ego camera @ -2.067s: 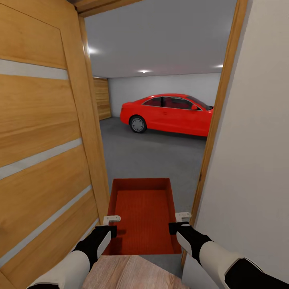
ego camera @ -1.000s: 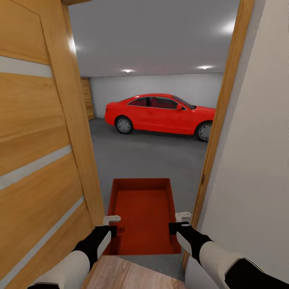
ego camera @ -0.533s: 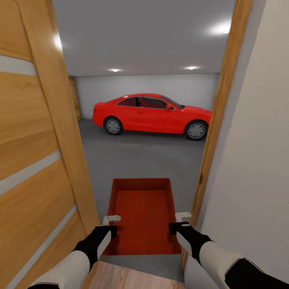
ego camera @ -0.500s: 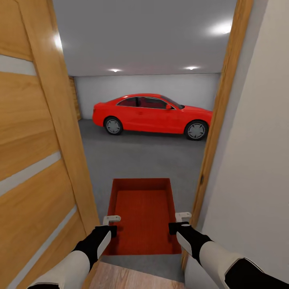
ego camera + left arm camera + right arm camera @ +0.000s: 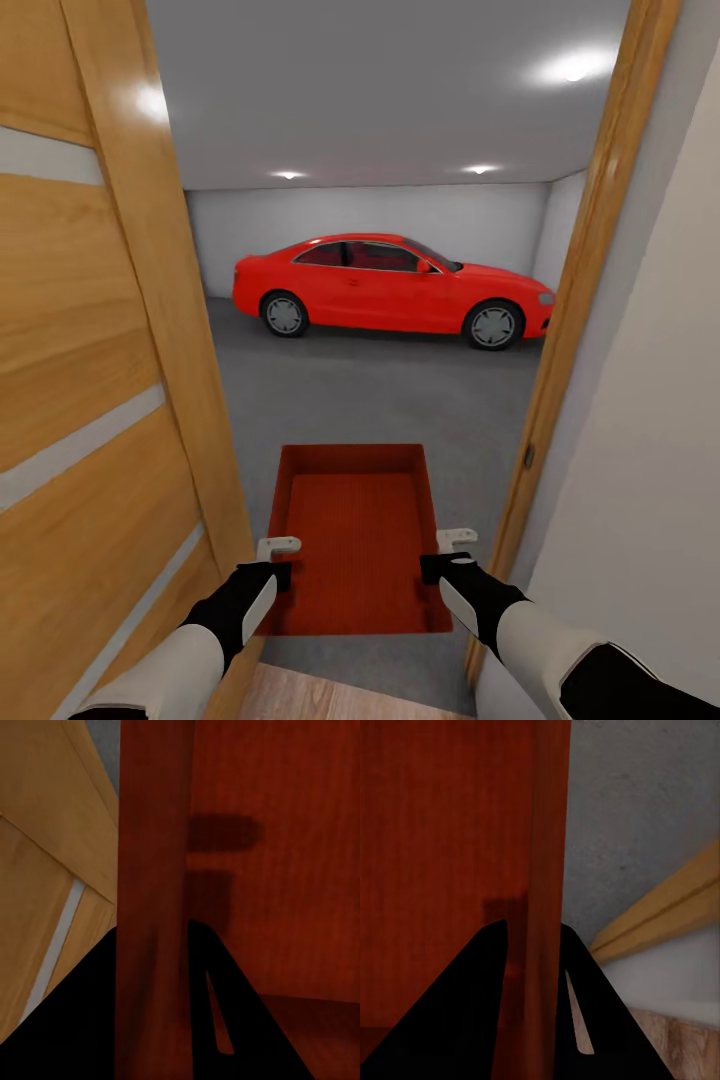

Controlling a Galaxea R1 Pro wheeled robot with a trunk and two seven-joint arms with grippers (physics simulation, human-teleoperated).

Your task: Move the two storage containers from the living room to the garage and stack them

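Observation:
One red-orange storage container (image 5: 355,530) hangs in front of me, carried in the doorway of the garage. My left gripper (image 5: 272,560) is shut on its left wall (image 5: 154,907), and my right gripper (image 5: 450,552) is shut on its right wall (image 5: 547,870). The bin's ribbed bottom shows bare. Beyond it lies the dark grey concrete floor (image 5: 370,400) of the garage. The second container is out of view.
The honey-wood door (image 5: 90,380) with frosted strips stands open close on my left. The door frame (image 5: 585,290) and a white wall (image 5: 650,450) are close on my right. A red car (image 5: 390,283) is parked at the back wall. Wood planks (image 5: 340,705) lie underfoot.
The view has moved forward and turned slightly right through the doorway; more of the car and the right wall show. Both grippers hold the container as before.

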